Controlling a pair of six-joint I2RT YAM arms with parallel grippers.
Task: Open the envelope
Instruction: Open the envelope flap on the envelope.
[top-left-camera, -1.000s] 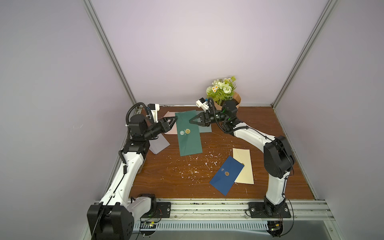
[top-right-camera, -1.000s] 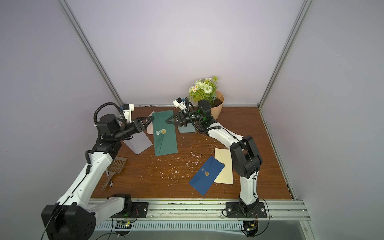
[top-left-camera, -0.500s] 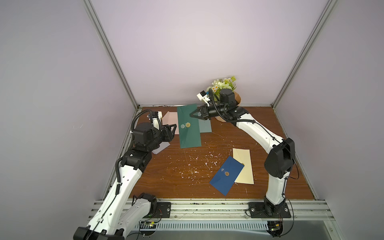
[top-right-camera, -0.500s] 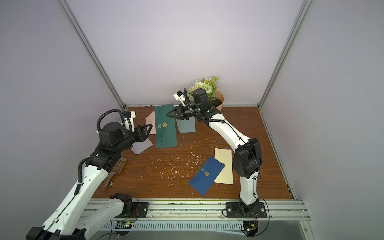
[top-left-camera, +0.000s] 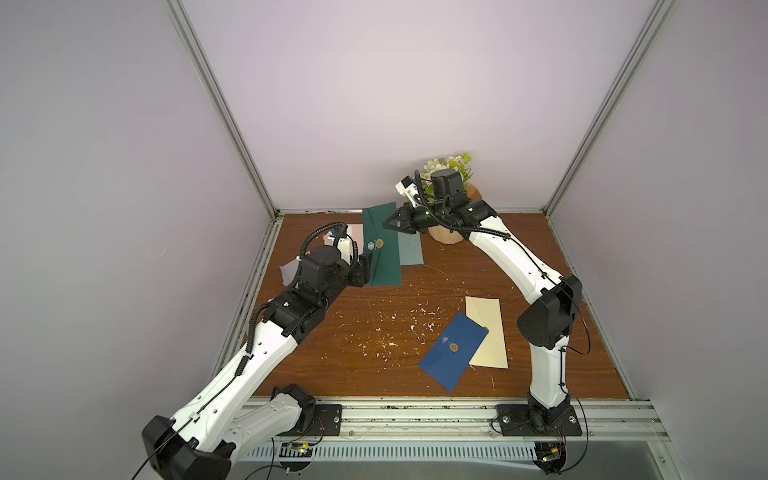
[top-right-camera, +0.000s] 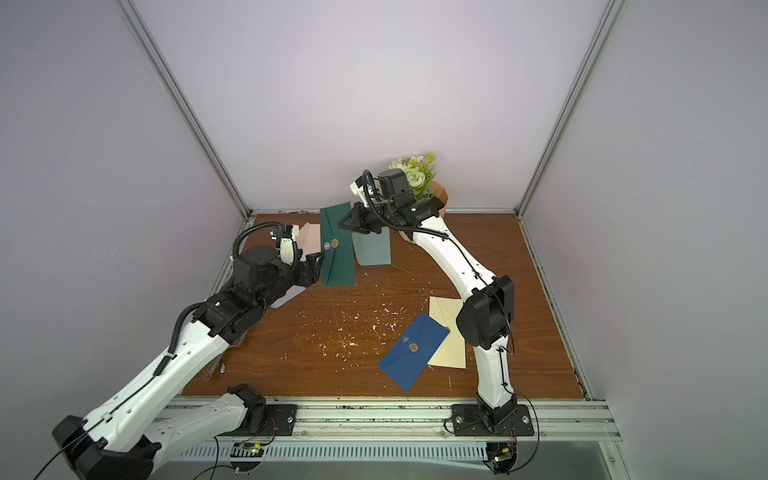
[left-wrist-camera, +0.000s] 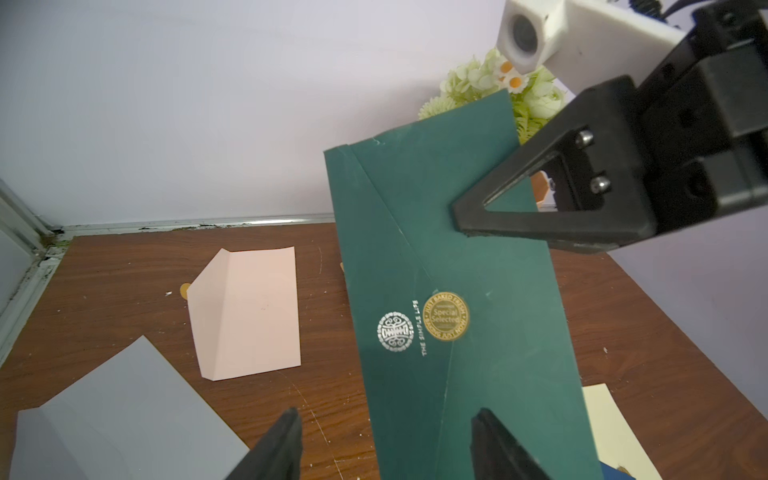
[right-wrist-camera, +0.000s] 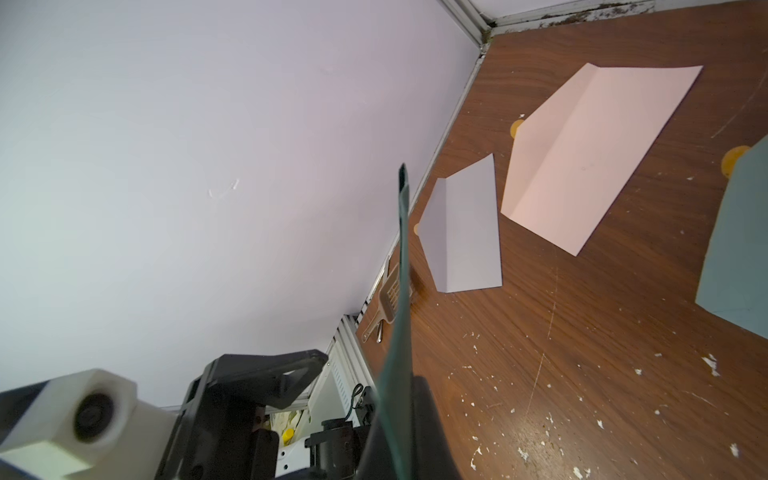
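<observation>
Brown wood worktop (top-left-camera: 374, 332), strewn with white paper scraps (top-left-camera: 419, 311). At 9 o'clock a flat grey paper envelope (left-wrist-camera: 116, 415), partly under the left arm in both top views.

Left hand (left-wrist-camera: 386, 411) at about 10 o'clock: jaws spread wide, clamping nothing. One finger (left-wrist-camera: 286, 440) is over bare wood, off the side edge of the dark green paper envelope (left-wrist-camera: 457, 374). The other finger is in front of its lower face; contact can't be told. At 11 o'clock, near the back wall, a pale pink paper envelope (left-wrist-camera: 249, 311) lies flat with one crease.

The dark green paper envelope is off the worktop, hanging roughly upright at 11 o'clock between the two hands. Flap is shut under a round gold sticker (left-wrist-camera: 445, 316) reading "JUST BAKED FRESH" and "Special Selected"; its lower ring of text is too small to read. Beside it are a round silver emblem (left-wrist-camera: 395, 331) and silver print, "THE SIMPLE LIFE".

Right hand (left-wrist-camera: 461, 216) at 12 o'clock: jaws pinched tight on the green envelope's upper part, near its side edge. The right wrist view shows the envelope edge-on, coming out of the jaws.

Below it a grey-blue paper envelope (top-left-camera: 410, 249) lies flat. At 1 o'clock is a tan pot of white-green flowers (top-left-camera: 440, 237), behind the right arm. At 5 o'clock a navy blue paper envelope (top-left-camera: 451, 353) with a small gold seal overlaps a cream paper envelope (top-left-camera: 490, 332).
</observation>
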